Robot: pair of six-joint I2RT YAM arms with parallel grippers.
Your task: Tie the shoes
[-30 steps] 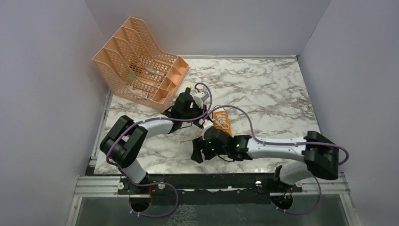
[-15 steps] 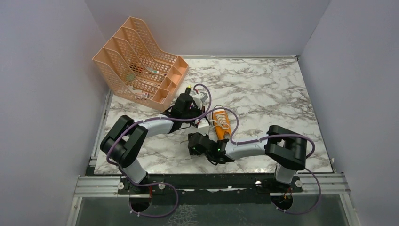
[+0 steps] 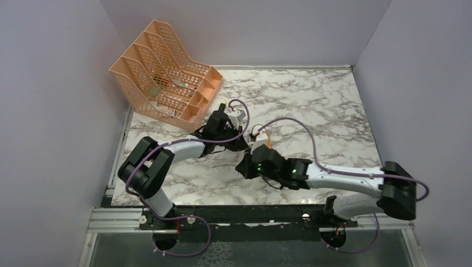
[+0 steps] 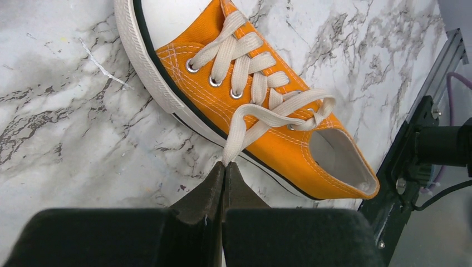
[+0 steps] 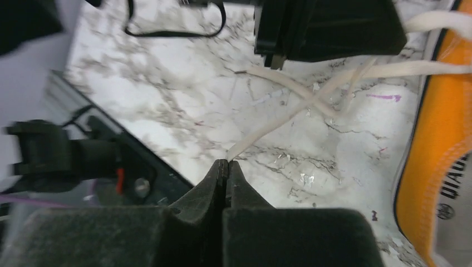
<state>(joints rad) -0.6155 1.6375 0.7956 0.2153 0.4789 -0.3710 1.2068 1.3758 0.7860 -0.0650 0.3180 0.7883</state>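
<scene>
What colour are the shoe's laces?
The laces are off-white, clearest in the left wrist view.

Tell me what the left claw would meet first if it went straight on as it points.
Probably the white sole edge of the shoe, just beyond the lace the left claw pinches; depth is unclear.

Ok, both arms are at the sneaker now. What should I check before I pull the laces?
1. Hold on the left: left gripper shut on lace: ok.
2. Hold on the right: right gripper shut on other lace: ok.
3. Strands crossed: they cross on the table in the right wrist view: ok.
4. Bow or knot formed at the shoe: none visible: not ok.
5. Shoe sitting on its sole: ok.
6. Room between the two grippers for a pull: cannot tell.
</scene>
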